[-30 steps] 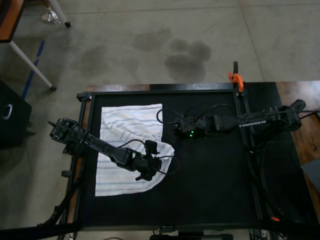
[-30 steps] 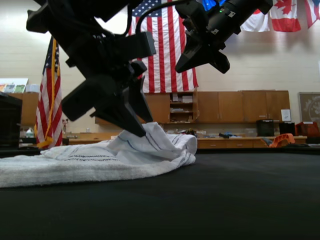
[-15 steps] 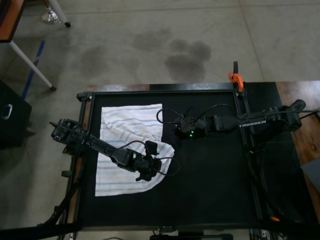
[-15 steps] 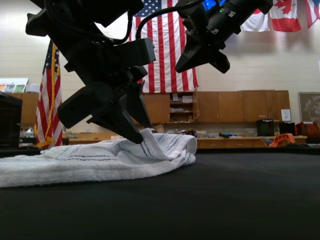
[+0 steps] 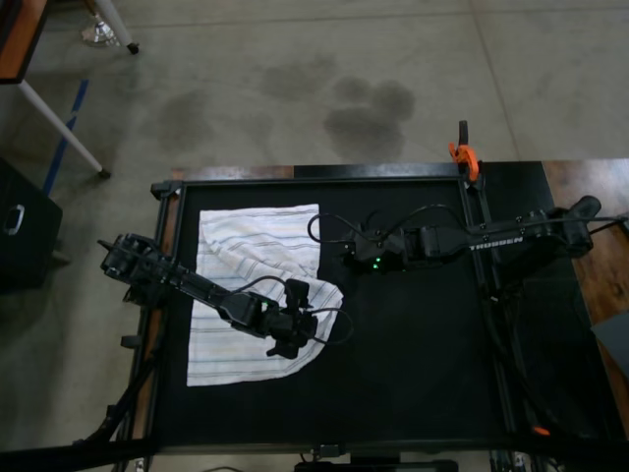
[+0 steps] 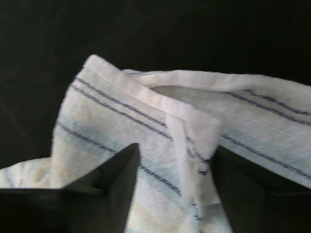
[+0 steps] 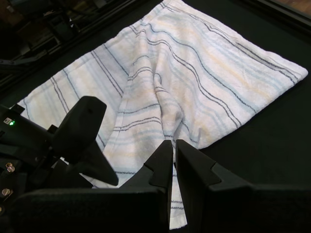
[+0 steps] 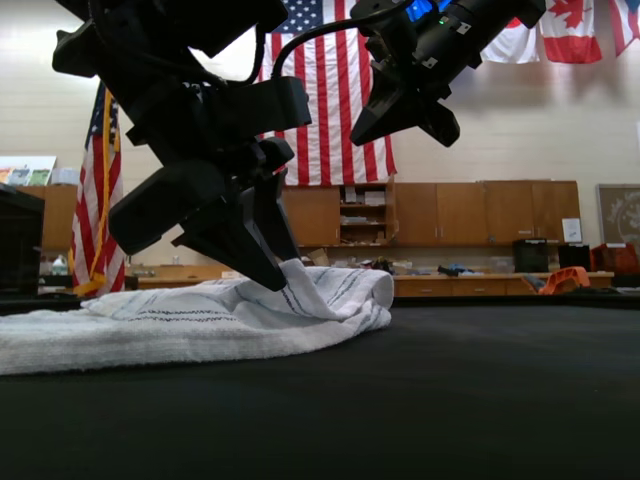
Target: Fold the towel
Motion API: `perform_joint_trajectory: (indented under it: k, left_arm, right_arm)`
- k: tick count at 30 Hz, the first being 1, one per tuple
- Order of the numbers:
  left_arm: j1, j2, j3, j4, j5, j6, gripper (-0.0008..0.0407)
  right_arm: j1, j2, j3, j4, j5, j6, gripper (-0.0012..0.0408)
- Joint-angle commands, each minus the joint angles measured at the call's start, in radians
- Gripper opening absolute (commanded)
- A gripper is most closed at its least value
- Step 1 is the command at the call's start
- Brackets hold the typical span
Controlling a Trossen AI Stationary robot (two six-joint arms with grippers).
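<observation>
1. On the black table mat (image 5: 413, 364) lies the towel (image 5: 251, 256), white with thin grey-blue stripes, spread over the part of the mat nearest the left arm's base in the top view.
2. One corner of the towel is folded back over the rest, making a rounded, raised hump at the edge that faces the middle of the mat.
3. Over that hump the left gripper (image 6: 172, 160) has its jaws apart, one finger on each side of a raised fold of the towel; the left wrist view shows the hemmed edge standing up between them.
4. From the exterior view, the left gripper's fingertips (image 8: 265, 270) touch the top of the towel's hump, and the cloth slopes down flat toward the exterior view's left.
5. Beside the towel's far straight edge, above bare mat, hangs the right gripper (image 7: 174, 160), clear of the cloth and well above it in the exterior view.
6. Its jaws are together, almost touching, with nothing between them; the right wrist view looks past them onto the striped towel.
</observation>
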Motion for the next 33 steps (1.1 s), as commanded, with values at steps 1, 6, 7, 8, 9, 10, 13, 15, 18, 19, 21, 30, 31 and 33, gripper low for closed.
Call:
perform_joint_trajectory:
  k: [1, 6, 7, 8, 9, 10, 13, 15, 18, 19, 21, 30, 31, 33]
  left_arm:
    - [0.0, 0.001, 0.0, 0.0, 0.015, 0.001, 0.0102]
    - [0.0, 0.001, 0.002, 0.007, 0.078, -0.002, 0.0005]
    - [0.0, 0.001, 0.002, 0.008, 0.078, -0.002, 0.0003]
    - [0.0, 0.001, 0.002, 0.008, 0.078, -0.002, -0.0004]
    - [0.0, -0.003, 0.002, 0.007, 0.078, -0.002, -0.0002]
    - [0.0, -0.007, 0.002, 0.004, 0.078, -0.001, 0.0]
    - [-0.002, -0.026, 0.002, -0.01, 0.078, 0.004, -0.0001]
    - [-0.008, -0.045, 0.002, -0.019, 0.077, 0.004, -0.0001]
    - [-0.016, -0.09, 0.002, -0.075, 0.073, -0.003, -0.0001]
    - [-0.018, -0.108, 0.002, -0.106, 0.065, -0.011, 0.0]
    - [-0.022, -0.15, 0.002, -0.172, 0.056, -0.04, 0.0]
    - [-0.081, -0.361, 0.002, -0.378, 0.055, -0.19, 0.0]
    - [-0.093, -0.379, 0.002, -0.406, 0.055, -0.215, 0.0]
    - [-0.124, -0.41, 0.002, -0.476, 0.074, -0.273, 0.0]
  right_arm:
    - [0.0, 0.0, 0.0, 0.0, 0.0, 0.0, 0.0005]
    - [0.0, 0.0, 0.0, 0.0, 0.0, 0.0, 0.0005]
    - [0.0, 0.0, 0.0, 0.0, 0.0, 0.0, 0.0005]
    - [0.0, 0.0, 0.0, 0.0, 0.0, 0.0, 0.0005]
    - [0.0, 0.0, 0.0, 0.0, 0.0, 0.0, 0.0005]
    - [0.0, 0.0, 0.0, 0.0, 0.0, 0.0, 0.0005]
    - [0.0, 0.0, 0.0, 0.0, 0.0, 0.0, 0.0005]
    - [0.0, 0.0, 0.0, 0.0, 0.0, 0.0, 0.0005]
    - [0.0, 0.0, 0.0, 0.001, 0.0, 0.0, 0.0005]
    - [0.0, 0.0, 0.0, 0.0, 0.0, 0.0, 0.0005]
    - [0.0, 0.0, 0.0, 0.0, 0.0, 0.0, 0.0005]
    - [0.0, 0.0, 0.0, 0.001, 0.0, 0.0, 0.0005]
    - [0.0, 0.0, 0.0, 0.002, 0.0, 0.0, 0.0005]
    - [0.0, 0.0, 0.0, 0.001, 0.0, -0.001, 0.0005]
